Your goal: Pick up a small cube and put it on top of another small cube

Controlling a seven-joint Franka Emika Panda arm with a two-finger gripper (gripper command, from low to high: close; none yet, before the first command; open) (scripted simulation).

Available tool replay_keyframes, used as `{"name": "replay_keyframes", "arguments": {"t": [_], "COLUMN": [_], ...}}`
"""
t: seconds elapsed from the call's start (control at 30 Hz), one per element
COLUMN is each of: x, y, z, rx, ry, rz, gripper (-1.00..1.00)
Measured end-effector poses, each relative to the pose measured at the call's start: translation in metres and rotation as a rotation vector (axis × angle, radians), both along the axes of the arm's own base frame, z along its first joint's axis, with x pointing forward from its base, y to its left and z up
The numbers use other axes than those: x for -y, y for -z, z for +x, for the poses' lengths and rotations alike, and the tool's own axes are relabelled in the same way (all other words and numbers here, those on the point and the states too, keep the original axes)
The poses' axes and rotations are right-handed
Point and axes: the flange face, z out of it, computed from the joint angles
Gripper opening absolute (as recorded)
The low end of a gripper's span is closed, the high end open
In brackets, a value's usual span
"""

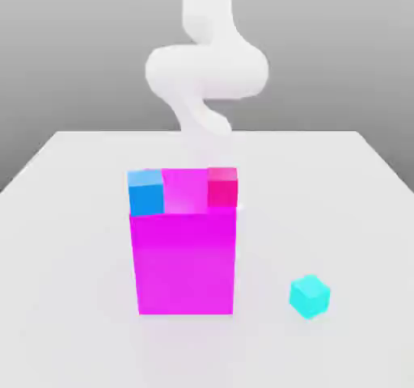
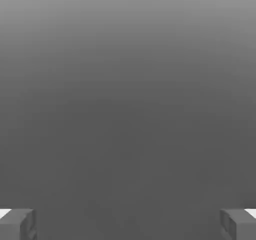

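I am looking at the bench (image 1: 73,217) in the exterior view, a pale flat top with the white arm (image 1: 206,71) rising behind it, blurred and curling over the far edge. A big magenta block (image 1: 184,257) is standing near the middle of the bench. Two small cubes are sitting on its top, at the near edge: a blue cube (image 1: 145,192) toward the exterior view's left and a red cube (image 1: 222,187) toward the exterior view's right, with a strip of magenta showing between them. A cyan cube (image 1: 310,296) is lying alone on the bench, near the front and well apart from the block, toward the exterior view's right.

In the hand view my claw (image 2: 128,224) is hanging released, its two grey fingertips (image 2: 17,224) spread wide with nothing between them, facing a plain grey surface.
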Motion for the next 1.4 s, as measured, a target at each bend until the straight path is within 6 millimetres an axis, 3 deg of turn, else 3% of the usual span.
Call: {"name": "replay_keyframes", "arguments": {"t": [0.27, 0.53, 0.67, 0.8, 1.03, 1.2, 1.23, 1.4], "x": [-0.069, -0.153, -0.204, -0.240, -0.303, -0.317, -0.317, -0.317], "y": [0.090, 0.203, 0.268, 0.336, 0.461, 0.545, 0.553, 0.553], "z": [0.087, 0.138, 0.145, 0.147, 0.122, 0.112, 0.112, 0.112], "rx": [-0.177, -0.341, -0.418, -0.497, -0.632, -0.664, -0.664, -0.665], "ry": [-0.222, -0.456, -0.591, -0.701, -0.914, -0.964, -0.965, -0.966], "rz": [-0.101, -0.201, -0.253, -0.299, -0.380, -0.398, -0.398, -0.397], "gripper": [0.00, 0.00, 0.00, 0.00, 0.00, 0.00, -1.00, -1.00]}}
